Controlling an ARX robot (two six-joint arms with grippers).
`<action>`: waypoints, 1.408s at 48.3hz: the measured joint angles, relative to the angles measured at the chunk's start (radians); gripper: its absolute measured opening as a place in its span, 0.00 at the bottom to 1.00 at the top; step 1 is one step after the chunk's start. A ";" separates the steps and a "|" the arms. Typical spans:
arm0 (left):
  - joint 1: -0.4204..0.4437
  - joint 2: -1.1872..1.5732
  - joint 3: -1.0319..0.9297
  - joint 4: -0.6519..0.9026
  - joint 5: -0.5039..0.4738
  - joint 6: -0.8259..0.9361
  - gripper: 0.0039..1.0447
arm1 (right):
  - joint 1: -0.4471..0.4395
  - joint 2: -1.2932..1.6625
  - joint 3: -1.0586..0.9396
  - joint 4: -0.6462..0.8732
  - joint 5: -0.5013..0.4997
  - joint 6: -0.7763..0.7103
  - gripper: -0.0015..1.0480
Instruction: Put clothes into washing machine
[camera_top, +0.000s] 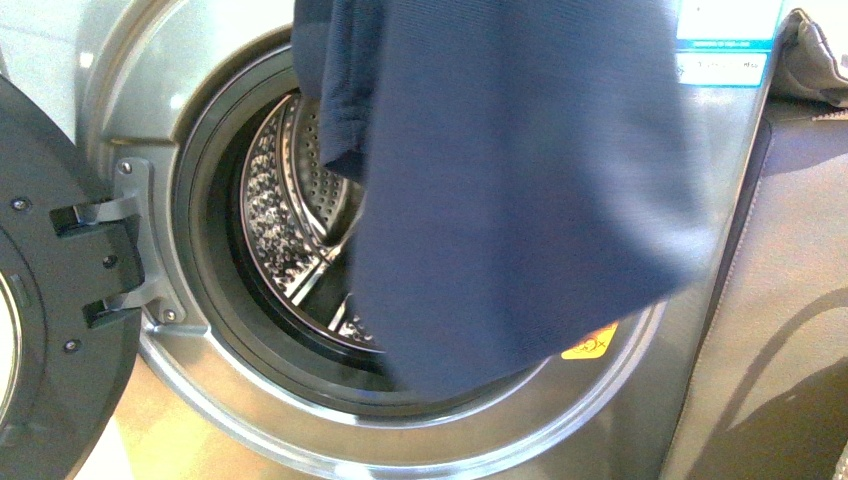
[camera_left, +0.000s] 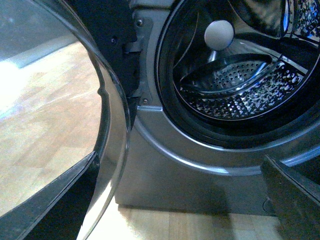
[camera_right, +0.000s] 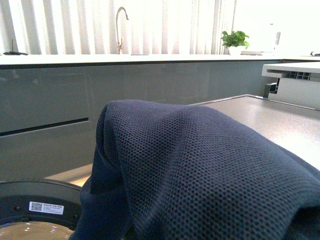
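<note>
The clothes (camera_top: 520, 180), a navy mesh-knit garment, hang down in front of the washing machine's (camera_top: 150, 100) round porthole and cover its right half. Their lower edge is level with the gasket's bottom. In the right wrist view the clothes (camera_right: 200, 170) drape over my right gripper, which is shut on them; its fingers are hidden under the fabric. The perforated drum (camera_top: 290, 200) shows behind, at left. My left gripper (camera_left: 185, 200) is open low before the machine's front panel, near the floor, with nothing between its dark fingers (camera_left: 295, 195).
The machine's door (camera_top: 50, 250) stands swung open at left; its glass bowl (camera_left: 112, 125) is close beside my left gripper. A pale ball (camera_left: 219, 34) shows in the drum. A dark cabinet (camera_top: 790, 300) with a beige-grey fabric lump (camera_top: 815, 55) stands right of the machine.
</note>
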 joint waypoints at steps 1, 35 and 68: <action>0.000 0.000 0.000 0.000 0.000 0.000 0.94 | 0.000 0.000 0.000 0.000 0.000 0.000 0.09; 0.000 0.000 0.000 0.000 0.000 0.000 0.94 | -0.001 0.000 0.000 0.000 0.001 0.000 0.09; 0.272 0.368 0.215 0.429 0.665 -0.290 0.94 | -0.003 0.000 0.000 0.000 0.003 0.000 0.09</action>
